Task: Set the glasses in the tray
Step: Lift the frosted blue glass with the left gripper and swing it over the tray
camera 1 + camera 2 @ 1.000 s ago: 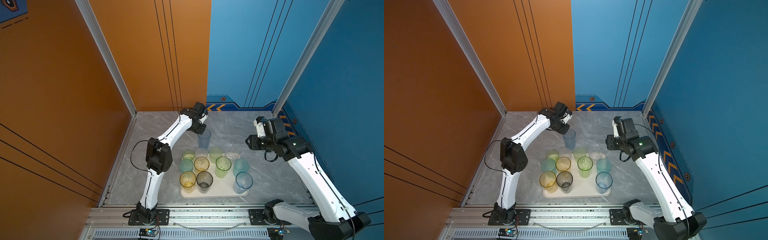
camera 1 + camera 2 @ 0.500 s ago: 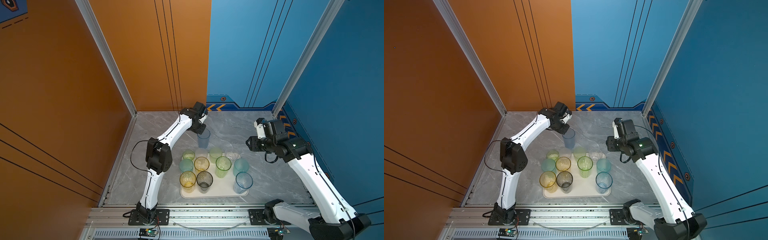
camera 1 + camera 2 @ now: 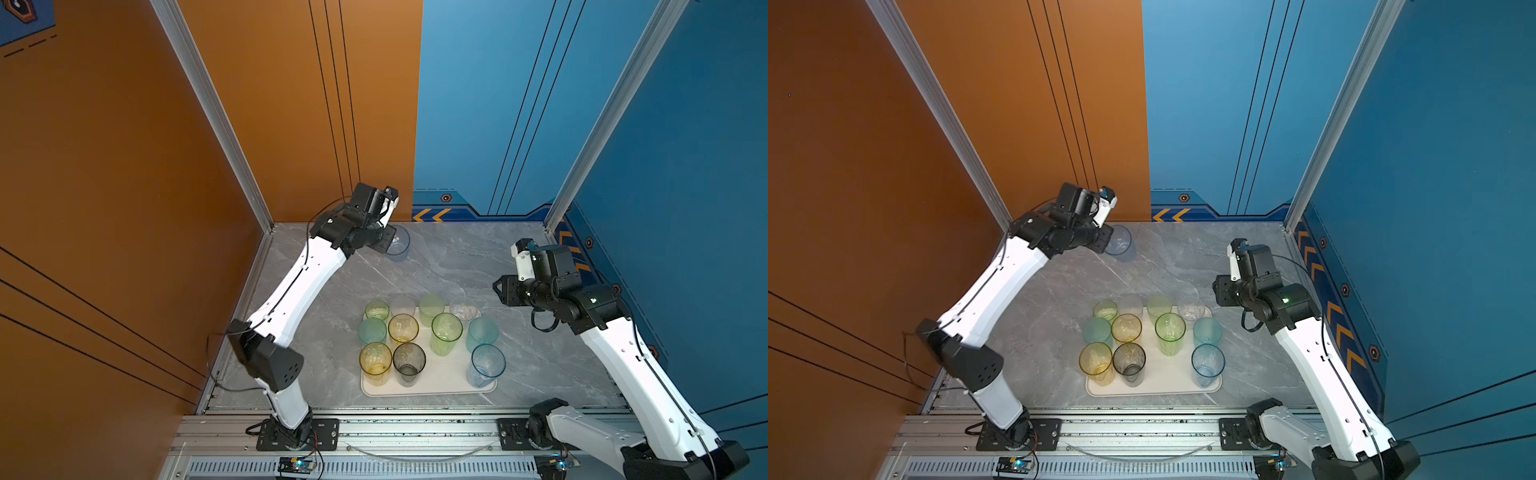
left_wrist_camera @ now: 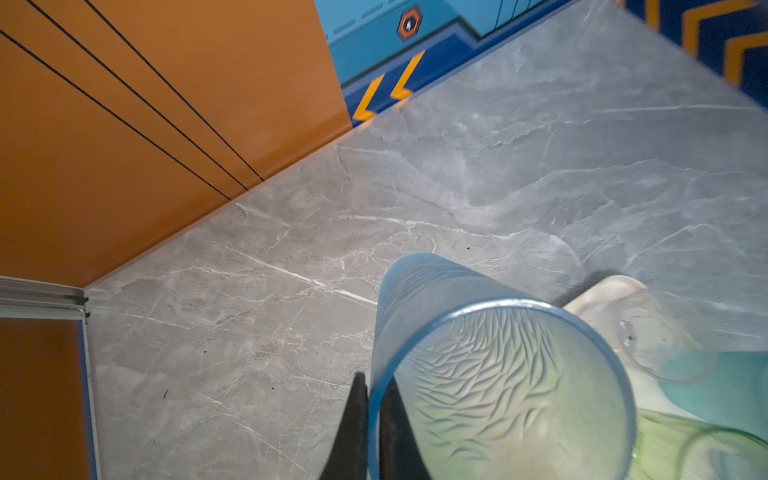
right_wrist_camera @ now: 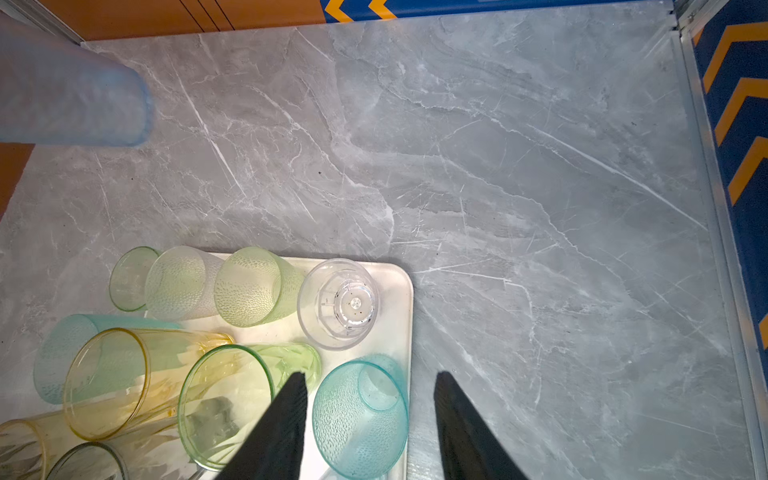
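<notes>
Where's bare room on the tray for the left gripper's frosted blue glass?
For the frosted blue glass: one bare strip of the tray at its near edge, between the grey glass and the blue-rimmed glass, in front of the tall green glass. Back rows and left side are packed. Tabletop behind the tray is mostly bare.

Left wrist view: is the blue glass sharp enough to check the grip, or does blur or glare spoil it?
In the left wrist view the blue glass is sharp, wavy texture legible, no glare, the left gripper pinching its rim; what lies behind it shows warped. In the right wrist view the same glass is smeared and soft.
</notes>
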Motion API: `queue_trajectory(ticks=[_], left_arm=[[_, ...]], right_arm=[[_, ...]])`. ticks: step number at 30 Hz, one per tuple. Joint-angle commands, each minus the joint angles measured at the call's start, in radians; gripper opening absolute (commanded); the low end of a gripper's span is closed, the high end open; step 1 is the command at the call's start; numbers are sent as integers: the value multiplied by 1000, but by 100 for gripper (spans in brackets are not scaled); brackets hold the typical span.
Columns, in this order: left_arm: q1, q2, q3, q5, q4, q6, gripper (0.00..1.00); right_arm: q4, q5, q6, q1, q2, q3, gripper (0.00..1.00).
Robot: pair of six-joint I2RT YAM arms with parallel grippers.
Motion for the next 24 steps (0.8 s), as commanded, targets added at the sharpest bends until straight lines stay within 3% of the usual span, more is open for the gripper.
queue_trajectory(ticks=[1, 6, 11, 18, 24], left_arm=[[-56, -156, -102, 9, 2, 9, 0], [-157, -417, -265, 85, -20, -36, 2], [-327, -532, -325, 114, -85, -63, 3], [-585, -427, -294, 34, -163, -57, 3], [-662, -247, -226, 59, -186, -18, 3]], right_arm=[[21, -21, 9, -9, -19, -16, 49], [33, -35, 31, -9, -39, -23, 49], [58, -35, 66, -12, -70, -20, 49], [84, -67, 116, -9, -81, -3, 49], [70, -57, 117, 11, -50, 31, 48]])
